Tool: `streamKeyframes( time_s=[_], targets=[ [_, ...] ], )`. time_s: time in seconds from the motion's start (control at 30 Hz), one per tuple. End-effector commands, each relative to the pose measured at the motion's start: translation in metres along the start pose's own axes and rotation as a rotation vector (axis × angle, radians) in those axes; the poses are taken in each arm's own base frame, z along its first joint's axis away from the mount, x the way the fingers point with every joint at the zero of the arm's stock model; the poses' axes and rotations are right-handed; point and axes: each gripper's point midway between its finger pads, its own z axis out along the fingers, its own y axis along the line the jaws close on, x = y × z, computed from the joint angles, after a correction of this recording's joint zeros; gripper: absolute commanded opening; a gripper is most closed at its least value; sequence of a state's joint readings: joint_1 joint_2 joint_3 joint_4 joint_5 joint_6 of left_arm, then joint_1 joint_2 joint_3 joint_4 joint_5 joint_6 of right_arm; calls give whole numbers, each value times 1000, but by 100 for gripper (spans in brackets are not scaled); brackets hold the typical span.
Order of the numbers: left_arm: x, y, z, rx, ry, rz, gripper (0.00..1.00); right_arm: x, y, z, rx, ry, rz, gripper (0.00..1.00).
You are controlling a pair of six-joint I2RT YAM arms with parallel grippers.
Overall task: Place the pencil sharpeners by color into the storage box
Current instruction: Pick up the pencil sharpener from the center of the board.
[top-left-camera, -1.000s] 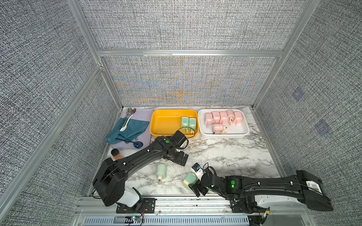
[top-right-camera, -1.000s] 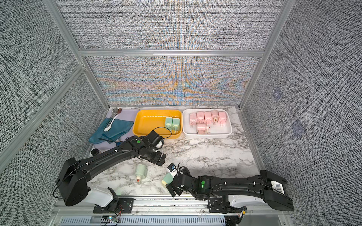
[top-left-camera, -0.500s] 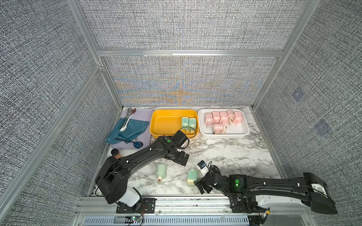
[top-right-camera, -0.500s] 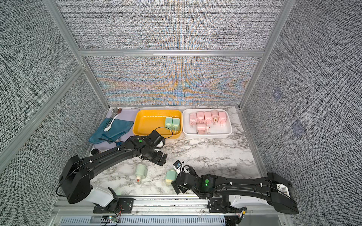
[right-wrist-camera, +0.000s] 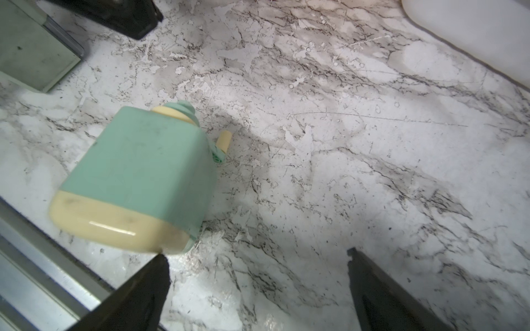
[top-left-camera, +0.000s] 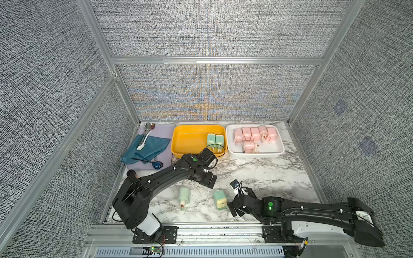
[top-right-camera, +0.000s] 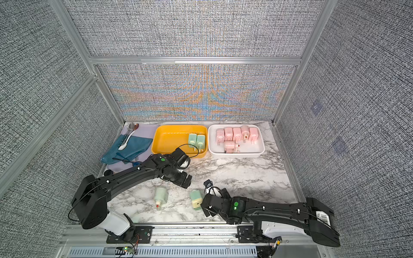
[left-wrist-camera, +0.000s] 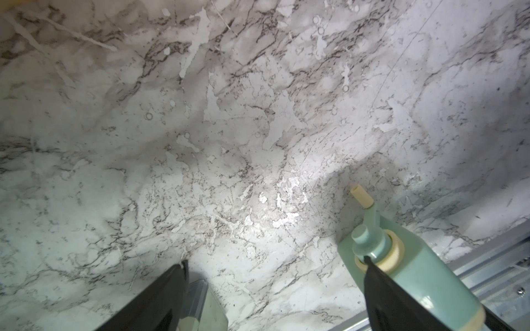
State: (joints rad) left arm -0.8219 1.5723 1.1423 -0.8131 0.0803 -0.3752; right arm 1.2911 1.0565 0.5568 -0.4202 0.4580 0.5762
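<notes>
Your left gripper (top-left-camera: 210, 179) and right gripper (right-wrist-camera: 256, 253) both stand spread wide, holding nothing. Two mint green plastic pencil sharpeners (top-left-camera: 184, 194) lie on the marble worktop (top-left-camera: 257, 174), one just beside the right gripper. Two more mint sharpeners (top-left-camera: 215, 140) sit in the yellow tray (top-left-camera: 176, 143), and six pink sharpeners (top-left-camera: 254, 134) in the white tray (top-left-camera: 230, 145).

No legible txt, brands or nos. anywhere. A white barcode sticker (top-left-camera: 364, 215) sits on the right arm's elbow, too small to read.

Your left arm (top-left-camera: 161, 178) stretches forward, left gripper (top-left-camera: 207, 179) tipped down, jaws wide apart. Your right arm (top-left-camera: 312, 207) lies low, reaching toward the left, right gripper (top-left-camera: 233, 207) jaws wide apart too.
</notes>
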Motion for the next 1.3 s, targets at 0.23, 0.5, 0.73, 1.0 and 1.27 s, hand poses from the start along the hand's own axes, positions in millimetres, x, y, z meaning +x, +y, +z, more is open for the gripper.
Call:
streamKeyframes(
  time_s=[0.23,0.5,0.73,1.0,1.27],
  targets=[
    [2,-7,8,30,31,15,99,9,-13,1,60,13,61,99],
    [4,-1,9,0,30,13,99,14,54,-11,-304,-6,-30,99],
    [4,0,11,-5,31,18,99,9,54,-13,-262,-23,-23,99],
    [2,2,9,-14,5,11,99,-26,59,-17,-189,-212,155,99],
    [5,6,10,-27,3,10,99,-20,71,-5,-160,-177,152,99]
  ],
)
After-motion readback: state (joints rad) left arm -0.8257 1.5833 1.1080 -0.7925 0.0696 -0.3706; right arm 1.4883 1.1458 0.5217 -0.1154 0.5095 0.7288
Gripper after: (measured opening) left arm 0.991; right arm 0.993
